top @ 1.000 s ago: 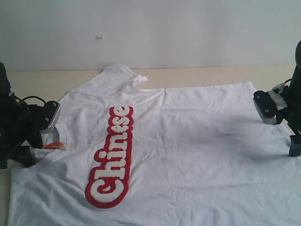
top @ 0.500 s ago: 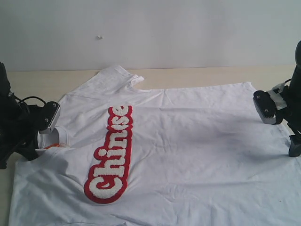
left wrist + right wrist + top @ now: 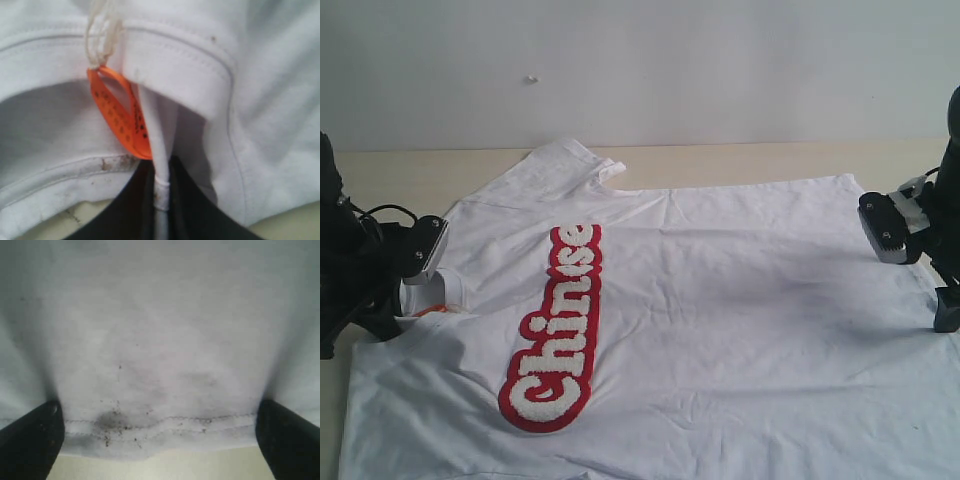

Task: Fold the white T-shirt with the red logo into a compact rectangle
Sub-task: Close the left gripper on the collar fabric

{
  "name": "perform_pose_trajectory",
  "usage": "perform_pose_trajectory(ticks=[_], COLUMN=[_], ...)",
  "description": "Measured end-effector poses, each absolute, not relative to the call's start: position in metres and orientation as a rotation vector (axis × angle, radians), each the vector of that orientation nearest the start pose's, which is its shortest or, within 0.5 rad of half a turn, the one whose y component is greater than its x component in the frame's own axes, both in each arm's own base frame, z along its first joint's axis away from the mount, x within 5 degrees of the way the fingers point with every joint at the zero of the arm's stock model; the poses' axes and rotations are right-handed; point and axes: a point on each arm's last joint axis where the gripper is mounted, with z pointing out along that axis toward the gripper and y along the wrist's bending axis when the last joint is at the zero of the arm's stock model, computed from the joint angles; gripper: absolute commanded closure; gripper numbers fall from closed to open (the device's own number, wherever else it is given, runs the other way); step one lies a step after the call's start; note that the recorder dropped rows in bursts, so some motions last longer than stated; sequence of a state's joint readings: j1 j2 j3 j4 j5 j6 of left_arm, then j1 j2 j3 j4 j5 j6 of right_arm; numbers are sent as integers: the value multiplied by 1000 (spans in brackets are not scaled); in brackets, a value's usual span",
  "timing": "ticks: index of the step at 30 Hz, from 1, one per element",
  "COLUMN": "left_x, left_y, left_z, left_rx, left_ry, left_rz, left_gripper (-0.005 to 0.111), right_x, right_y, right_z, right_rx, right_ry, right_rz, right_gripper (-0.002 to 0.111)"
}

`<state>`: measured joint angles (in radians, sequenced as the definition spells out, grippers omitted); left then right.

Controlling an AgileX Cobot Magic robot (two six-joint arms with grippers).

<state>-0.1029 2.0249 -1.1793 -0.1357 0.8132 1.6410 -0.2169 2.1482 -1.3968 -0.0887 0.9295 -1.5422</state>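
The white T-shirt (image 3: 740,320) lies spread on the table (image 3: 440,170), with its collar (image 3: 175,75) at 9 o'clock. The left gripper (image 3: 161,175) pinches a thin collar fold. The right gripper (image 3: 160,427) is spread over the hem (image 3: 160,421) at 3 o'clock. Such a thin pinch may slip during lifting.

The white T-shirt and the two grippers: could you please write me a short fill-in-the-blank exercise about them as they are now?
1. The left gripper is shut on the white T-shirt at its ____.
2. The small tag hanging at the neck is ____ in colour.
3. The right gripper is ____, with the shirt's stitched hem lying between its fingers.
4. The white letters on the red logo spell ____.

Missing words: collar; orange; open; Chinese.
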Motion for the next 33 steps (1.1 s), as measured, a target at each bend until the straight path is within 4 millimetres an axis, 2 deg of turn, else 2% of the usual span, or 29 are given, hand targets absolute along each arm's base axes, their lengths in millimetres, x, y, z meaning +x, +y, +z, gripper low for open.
perform_pose_trajectory(ticks=[33], left_x=[353], left_y=[-45], left_z=[113], left_rx=[-2356], left_ry=[-2176], left_rz=[114], left_gripper=[107], right_x=[385], right_y=[-90], right_z=[110], right_rx=[-2018], right_ry=[2481], right_rz=[-28], right_gripper=[3])
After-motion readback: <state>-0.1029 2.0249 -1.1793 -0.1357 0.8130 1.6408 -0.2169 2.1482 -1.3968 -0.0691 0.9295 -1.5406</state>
